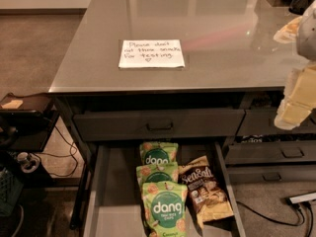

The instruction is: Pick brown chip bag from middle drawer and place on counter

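Note:
The brown chip bag (205,191), dark brown and tan with white "SeaSalt" lettering, lies flat in the open middle drawer (116,191), towards its right wall. It touches the green bags on its left. The counter (212,19) is a glossy grey-green top above the drawers. My gripper (295,105) hangs at the far right edge of the view, over the counter's front right corner. It is well above and to the right of the brown bag and holds nothing that I can see.
Three green "dang" bags (163,206) lie in a row down the drawer's middle. A white handwritten note (151,53) sits on the counter. A shut drawer front (159,125) is above, narrower drawers (291,152) are to the right, and a low black stand (24,107) is to the left.

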{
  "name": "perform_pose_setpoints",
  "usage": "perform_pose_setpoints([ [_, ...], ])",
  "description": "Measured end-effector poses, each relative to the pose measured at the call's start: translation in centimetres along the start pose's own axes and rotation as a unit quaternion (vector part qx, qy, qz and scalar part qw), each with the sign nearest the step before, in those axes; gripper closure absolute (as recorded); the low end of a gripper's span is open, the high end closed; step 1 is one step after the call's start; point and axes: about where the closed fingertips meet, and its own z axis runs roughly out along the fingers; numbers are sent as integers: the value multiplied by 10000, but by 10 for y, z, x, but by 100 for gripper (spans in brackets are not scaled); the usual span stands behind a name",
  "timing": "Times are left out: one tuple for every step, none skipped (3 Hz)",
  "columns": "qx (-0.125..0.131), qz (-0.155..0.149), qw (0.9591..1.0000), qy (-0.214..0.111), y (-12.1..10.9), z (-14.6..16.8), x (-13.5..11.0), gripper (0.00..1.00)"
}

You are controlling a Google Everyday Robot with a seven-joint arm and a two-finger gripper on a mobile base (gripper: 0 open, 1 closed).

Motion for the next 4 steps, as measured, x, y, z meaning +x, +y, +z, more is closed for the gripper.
perform_pose_setpoints([
  [0,0,10000,-2,0,0,0,0],
  [-16,31,9998,-204,5,13,0,0],
  [-149,37,9979,-629,18,50,0,0],
  [-272,-29,9929,-1158,31,109,-2,0],
])
